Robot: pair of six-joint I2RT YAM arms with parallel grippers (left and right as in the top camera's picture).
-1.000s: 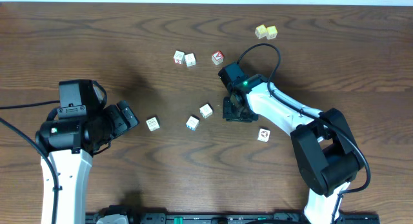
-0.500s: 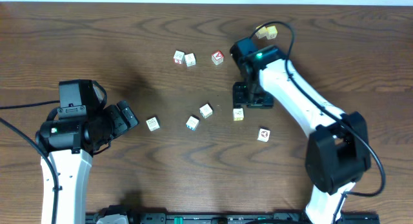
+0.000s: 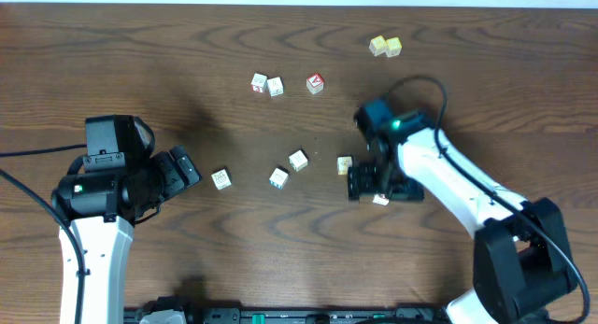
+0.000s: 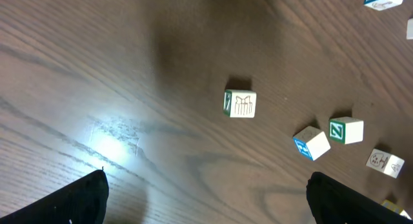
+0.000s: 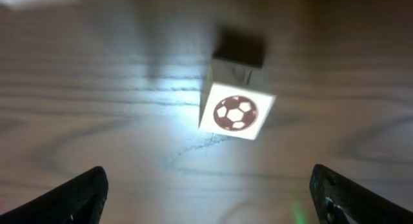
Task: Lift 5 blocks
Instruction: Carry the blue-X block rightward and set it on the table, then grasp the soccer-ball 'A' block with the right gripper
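Observation:
Several cream-white blocks lie near the table's middle: one with a yellow face (image 3: 345, 164), one with a green mark (image 3: 298, 160), one with a blue mark (image 3: 278, 178) and one further left (image 3: 220, 178). A football-printed block (image 5: 236, 112) sits ahead of my right gripper (image 5: 208, 201), which is open and empty. In the overhead view this gripper (image 3: 378, 188) hangs over that block (image 3: 380, 200), hiding most of it. My left gripper (image 3: 183, 166) is at the left, open and empty (image 4: 206, 201), with the nearest block (image 4: 240, 103) well ahead of it.
Two more cream cubes (image 3: 259, 82) (image 3: 275, 86) and a red-topped cube (image 3: 315, 83) lie at the back. Two yellow-green cubes (image 3: 385, 47) sit at the far back right. The right arm's cable (image 3: 425, 81) loops above the wrist.
My right gripper opened and let go of the yellow-faced block, which now rests on the table. It swung back, then forward and right, over the football block. The left arm stayed still.

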